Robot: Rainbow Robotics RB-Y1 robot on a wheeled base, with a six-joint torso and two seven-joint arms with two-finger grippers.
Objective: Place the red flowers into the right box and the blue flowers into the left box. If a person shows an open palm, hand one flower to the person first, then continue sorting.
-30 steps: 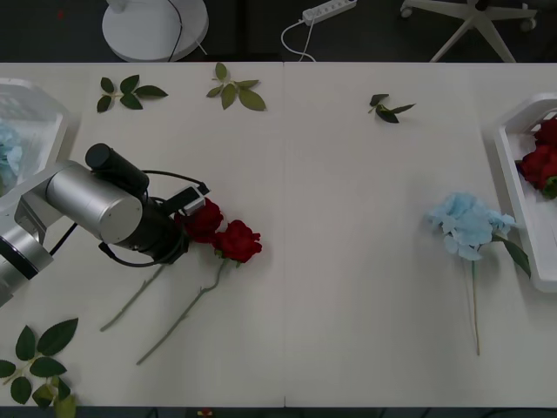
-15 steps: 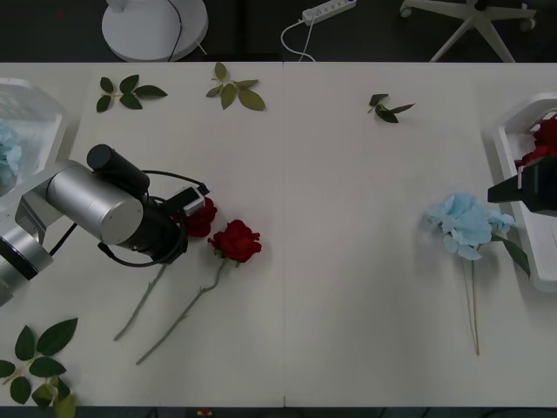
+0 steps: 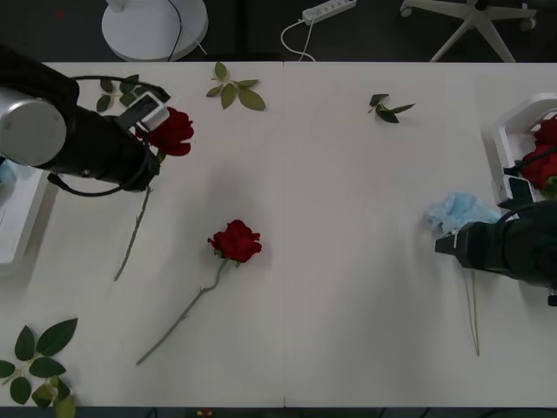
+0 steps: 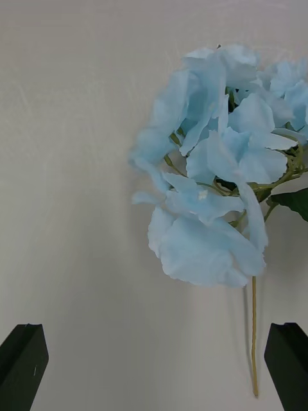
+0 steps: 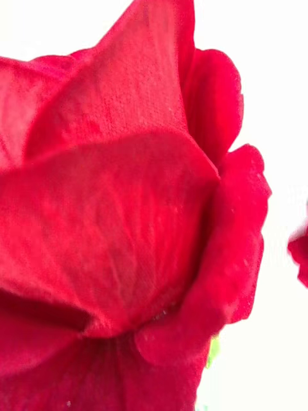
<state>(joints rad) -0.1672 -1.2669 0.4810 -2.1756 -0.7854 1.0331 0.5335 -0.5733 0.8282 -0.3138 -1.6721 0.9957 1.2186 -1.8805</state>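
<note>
Lifted off the counter (image 3: 348, 218) since a second ago, one of the red flowers (image 3: 171, 131) now hangs at far left from the left hand (image 3: 146, 115), which grips it just under the bloom so its stem trails free; a second rose (image 3: 236, 240) stays lying mid-counter. Meanwhile the right hand (image 3: 448, 244) has come in over the blue flower (image 3: 459, 211), beside the right box (image 3: 513, 152). From the right wrist, its black fingers (image 4: 23, 366) stand wide apart, straddling the stem. From the left wrist, red petals (image 5: 122, 212) press close.
</note>
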